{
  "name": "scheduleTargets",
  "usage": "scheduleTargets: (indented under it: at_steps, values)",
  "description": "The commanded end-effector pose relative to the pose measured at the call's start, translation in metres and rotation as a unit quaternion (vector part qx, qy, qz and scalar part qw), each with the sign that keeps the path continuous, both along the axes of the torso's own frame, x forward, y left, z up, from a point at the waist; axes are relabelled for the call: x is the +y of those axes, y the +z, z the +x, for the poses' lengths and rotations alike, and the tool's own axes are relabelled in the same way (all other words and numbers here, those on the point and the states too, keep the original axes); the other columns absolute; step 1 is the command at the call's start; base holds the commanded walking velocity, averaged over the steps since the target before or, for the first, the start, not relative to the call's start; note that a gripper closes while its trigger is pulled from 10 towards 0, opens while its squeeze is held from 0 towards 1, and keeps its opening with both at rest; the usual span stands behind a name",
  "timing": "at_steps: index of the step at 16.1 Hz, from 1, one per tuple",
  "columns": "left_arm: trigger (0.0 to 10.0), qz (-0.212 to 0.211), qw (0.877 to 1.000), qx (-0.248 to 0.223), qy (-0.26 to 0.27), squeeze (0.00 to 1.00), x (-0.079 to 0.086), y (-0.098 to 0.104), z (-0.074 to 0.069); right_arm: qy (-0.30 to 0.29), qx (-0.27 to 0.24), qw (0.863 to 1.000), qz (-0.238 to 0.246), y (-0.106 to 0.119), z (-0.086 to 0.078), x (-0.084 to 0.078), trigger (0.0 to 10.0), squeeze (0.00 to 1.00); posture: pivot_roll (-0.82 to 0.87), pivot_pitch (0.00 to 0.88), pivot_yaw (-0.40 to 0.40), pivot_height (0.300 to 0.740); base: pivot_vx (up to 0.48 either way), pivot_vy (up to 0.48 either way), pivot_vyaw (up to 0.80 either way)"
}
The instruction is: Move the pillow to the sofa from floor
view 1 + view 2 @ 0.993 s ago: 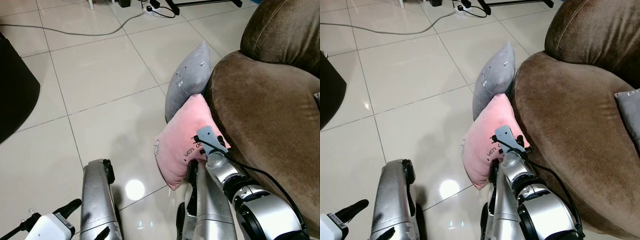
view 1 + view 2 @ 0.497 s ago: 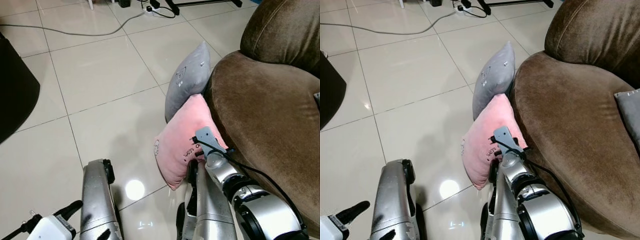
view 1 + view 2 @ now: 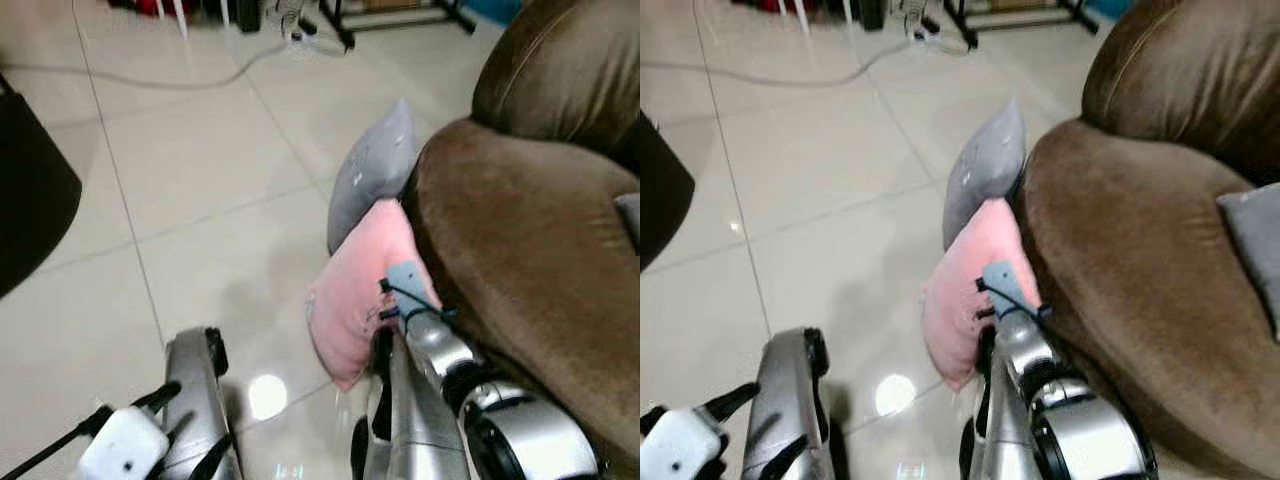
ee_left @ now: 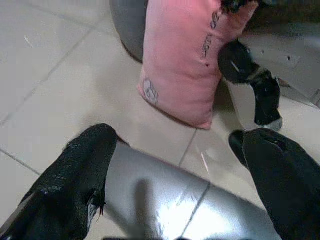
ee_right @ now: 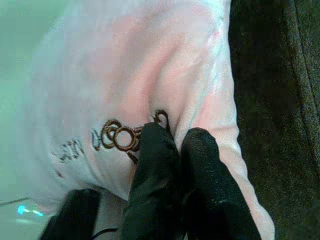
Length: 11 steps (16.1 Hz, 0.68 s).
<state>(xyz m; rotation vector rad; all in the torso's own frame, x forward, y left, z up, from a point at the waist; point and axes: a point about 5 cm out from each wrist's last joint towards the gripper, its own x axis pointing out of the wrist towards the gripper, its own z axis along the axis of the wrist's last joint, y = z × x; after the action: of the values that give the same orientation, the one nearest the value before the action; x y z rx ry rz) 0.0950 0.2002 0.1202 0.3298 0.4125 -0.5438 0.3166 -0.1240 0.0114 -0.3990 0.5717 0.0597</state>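
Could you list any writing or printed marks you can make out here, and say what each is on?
Pink pillow: a line of dark embroidered script, too blurred and partly covered by the right end effector to read.
Pink pillow, lower corner: a small round printed emblem, no legible text.
Grey pillow: faint marks, too blurred to read.

Soft pink cloth pillow beside a grey fabric pillow, against a brown velvety sofa (matt nap). Glossy tiled floor reflecting light.
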Motion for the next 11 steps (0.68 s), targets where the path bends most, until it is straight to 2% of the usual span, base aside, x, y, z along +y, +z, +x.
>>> scheduleTargets:
  at_steps: [1,2,4,5,6,7,9,11]
  values:
    - [10.0,0.0,1.0,-0.002,0.004,0.0,-0.002,-0.008,0.005,0.012,-0.009,0.999,0.046,-0.003,-0.004,0.001,0.0,0.0,0.12,0.02,-0.09,0.478,0.0,0.0,0.0]
    - [10.0,0.001,1.0,-0.004,0.005,0.0,-0.002,-0.011,0.009,0.016,-0.012,0.998,0.058,-0.002,-0.004,0.002,0.0,0.0,0.11,0.015,-0.089,0.478,0.0,0.0,0.0]
    - [10.0,0.02,0.999,-0.025,0.025,0.0,-0.001,-0.025,0.029,0.083,-0.058,0.988,0.113,0.0,-0.011,0.003,0.0,0.0,0.07,0.0,-0.072,0.478,0.0,0.0,0.0]
    - [10.0,0.023,0.998,-0.033,0.038,0.0,0.003,-0.027,0.033,0.107,-0.078,0.982,0.132,0.004,-0.015,0.001,0.0,0.0,0.05,0.0,-0.067,0.478,0.0,0.0,0.0]
    - [10.0,0.029,0.997,-0.044,0.05,0.0,0.008,-0.023,0.034,0.137,-0.106,0.973,0.152,0.01,-0.02,-0.001,0.0,0.0,0.04,0.0,-0.058,0.478,0.0,0.0,0.0]
    - [10.0,0.03,0.997,-0.054,0.054,0.0,0.007,-0.021,0.043,0.15,-0.12,0.968,0.161,0.016,-0.022,-0.003,0.0,0.0,0.03,0.0,-0.055,0.478,0.0,0.0,0.0]
    - [10.0,0.035,0.994,-0.078,0.066,0.0,0.004,-0.019,0.056,0.172,-0.158,0.956,0.178,0.032,-0.031,-0.009,0.0,0.0,0.02,0.0,-0.051,0.478,0.0,0.0,0.0]
    - [10.0,0.041,0.986,-0.122,0.11,0.0,0.006,-0.012,0.072,0.148,-0.23,0.938,0.211,0.067,-0.036,-0.024,0.0,0.0,0.01,0.0,-0.044,0.478,0.0,0.0,0.0]
